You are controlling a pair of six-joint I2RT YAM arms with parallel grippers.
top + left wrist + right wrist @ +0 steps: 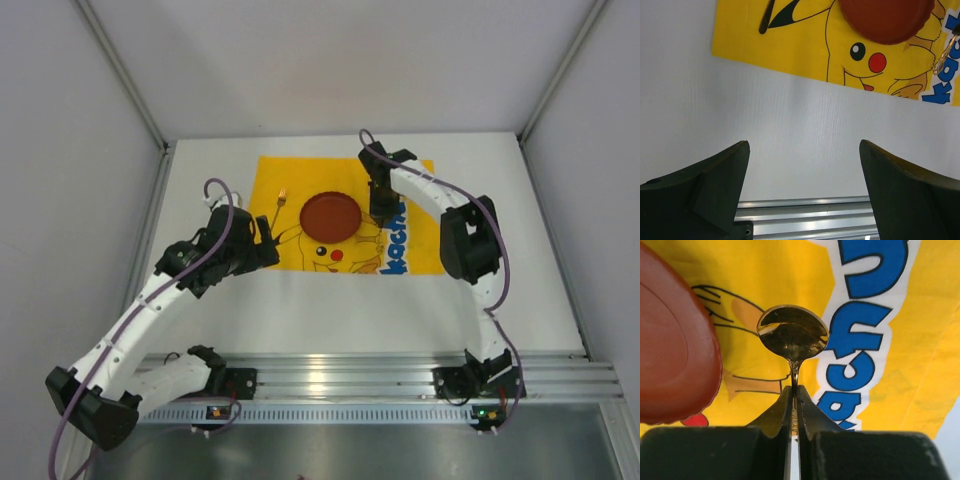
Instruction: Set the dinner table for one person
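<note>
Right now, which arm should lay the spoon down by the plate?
Right. The right gripper is shut on the spoon, beside the red plate, over the yellow mat. The left gripper is open and empty, over the white table.

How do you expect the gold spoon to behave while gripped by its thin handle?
The spoon looks like polished metal, so probably stiff but slippery. The right gripper's fingers pinch only its narrow handle, so it may pivot.
</note>
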